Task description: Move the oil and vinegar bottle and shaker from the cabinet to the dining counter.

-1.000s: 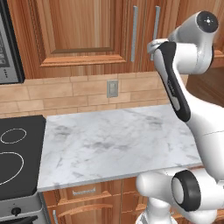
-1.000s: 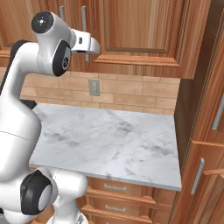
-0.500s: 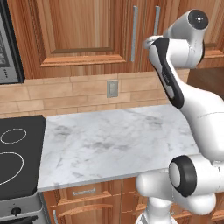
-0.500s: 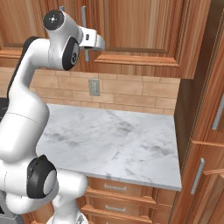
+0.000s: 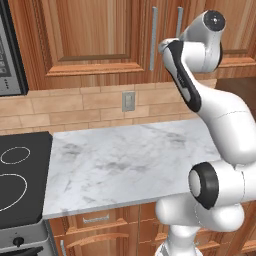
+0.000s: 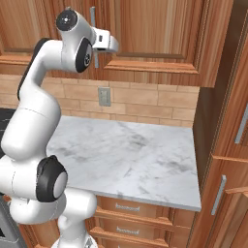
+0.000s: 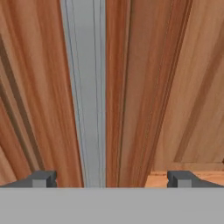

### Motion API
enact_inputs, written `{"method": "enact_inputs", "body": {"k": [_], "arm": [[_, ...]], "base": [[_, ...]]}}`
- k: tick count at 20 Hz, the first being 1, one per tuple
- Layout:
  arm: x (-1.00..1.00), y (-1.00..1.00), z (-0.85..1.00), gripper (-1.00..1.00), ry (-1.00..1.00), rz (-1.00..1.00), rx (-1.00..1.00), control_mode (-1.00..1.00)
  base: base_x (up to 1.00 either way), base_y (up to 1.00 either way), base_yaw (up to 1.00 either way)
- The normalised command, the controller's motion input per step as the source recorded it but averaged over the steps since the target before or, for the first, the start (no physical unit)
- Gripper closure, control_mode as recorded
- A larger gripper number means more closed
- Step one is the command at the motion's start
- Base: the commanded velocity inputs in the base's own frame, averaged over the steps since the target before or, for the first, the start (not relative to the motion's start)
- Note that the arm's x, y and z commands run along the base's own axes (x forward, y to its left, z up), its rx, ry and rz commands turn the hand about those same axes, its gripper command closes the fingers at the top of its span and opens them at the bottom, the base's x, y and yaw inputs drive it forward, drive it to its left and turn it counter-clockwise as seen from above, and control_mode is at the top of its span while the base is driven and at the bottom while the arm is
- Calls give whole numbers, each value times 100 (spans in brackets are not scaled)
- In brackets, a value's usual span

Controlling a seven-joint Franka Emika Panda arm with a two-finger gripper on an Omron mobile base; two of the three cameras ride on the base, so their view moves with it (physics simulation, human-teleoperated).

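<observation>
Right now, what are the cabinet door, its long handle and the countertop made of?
The cabinet looks like reddish-brown wood, with grain lines showing. Its handle seems to be brushed silver metal, smooth and grey. The worktop looks like polished white marble with grey veins, though it might be imitation stone.

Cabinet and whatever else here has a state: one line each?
cabinet: doors shut, contents hidden.
silver bar handle: upright on the door, close ahead of the end effector, not gripped.
end effector: open, empty, raised at the cabinet doors.
low drawers: shut.
stove: nothing on the burners.
short marble worktop: bare.
</observation>
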Motion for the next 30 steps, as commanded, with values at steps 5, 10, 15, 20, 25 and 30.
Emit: {"method": "enact_inputs", "body": {"k": [5,10,15,20,25,30], "arm": [[43,0,0,-100,0,0,0,-100],[45,0,-1,-100,0,0,0,-100],[42,-1,-8,100,-1,0,0,-100],[32,-16,-21,100,-8,2,0,-100],[28,-36,-23,100,-4,4,0,-100],[26,-36,-17,100,0,2,0,-100]], "base": [[0,0,0],[0,0,0],[0,0,0],[0,0,0],[0,0,0],[0,0,0]]}}
